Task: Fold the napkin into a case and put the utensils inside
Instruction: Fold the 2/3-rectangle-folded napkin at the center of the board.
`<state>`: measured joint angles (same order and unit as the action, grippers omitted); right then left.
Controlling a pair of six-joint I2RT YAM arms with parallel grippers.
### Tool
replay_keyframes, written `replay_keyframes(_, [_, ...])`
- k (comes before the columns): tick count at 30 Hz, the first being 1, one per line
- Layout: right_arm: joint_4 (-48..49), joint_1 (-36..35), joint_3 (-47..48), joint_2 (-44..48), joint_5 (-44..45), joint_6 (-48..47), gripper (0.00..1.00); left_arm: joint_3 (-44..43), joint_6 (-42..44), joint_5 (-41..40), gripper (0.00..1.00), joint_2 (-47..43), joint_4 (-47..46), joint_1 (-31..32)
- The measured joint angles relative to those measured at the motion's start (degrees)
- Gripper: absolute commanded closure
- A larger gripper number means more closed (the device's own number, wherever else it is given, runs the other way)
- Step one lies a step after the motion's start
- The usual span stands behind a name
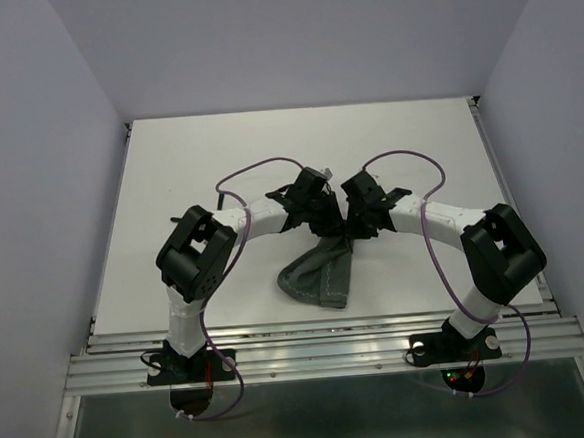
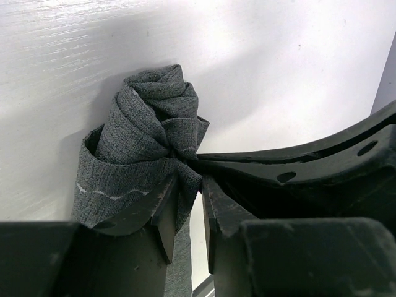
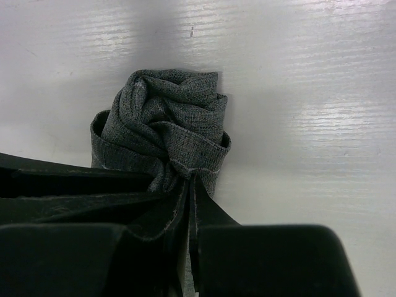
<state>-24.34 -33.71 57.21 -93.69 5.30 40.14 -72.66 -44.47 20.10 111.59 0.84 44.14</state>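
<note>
White worktop (image 1: 168, 167) beneath it all. On it, napkin (image 1: 321, 277): dark grey-green cloth, bunched rather than flat, fanning wide toward the near edge and gathered into a twisted knot at its far end. Above that far end, both wrists nose to nose. Right fingers (image 3: 213, 215) clenched on a fold of the napkin's gathered end. Left fingers (image 2: 154, 213) parted just beside the same knot, cloth draped slack over one of them, no pinch to be seen. Thin pale stitched line (image 2: 105, 193) along the napkin's hem. Utensils in sight on the left of the worktop, partly behind the left arm.

Likely light, limp and quick to crumple. No stiffness to hold a fold unaided, and little risk of slipping or damage. Best taken at two hem corners, well apart, to spread it flat before folding.
</note>
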Motion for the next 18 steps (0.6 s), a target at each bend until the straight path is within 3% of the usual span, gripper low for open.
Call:
replay_keyframes(5, [-0.02, 0.0, -0.04, 0.02, 0.0, 0.5, 0.93, 0.0, -0.07, -0.79, 0.74, 0.26, 0.0, 0.24])
replay_keyframes(9, [-0.02, 0.0, -0.04, 0.09, -0.15, 1.07, 0.93, 0.0, -0.04, -1.33, 0.99, 0.42, 0.07, 0.66])
replay_keyframes(18, [-0.09, -0.02, -0.07, 2.91, -0.17, 2.1, 0.93, -0.24, 0.04, -2.29, 1.0, 2.43, 0.35, 1.01])
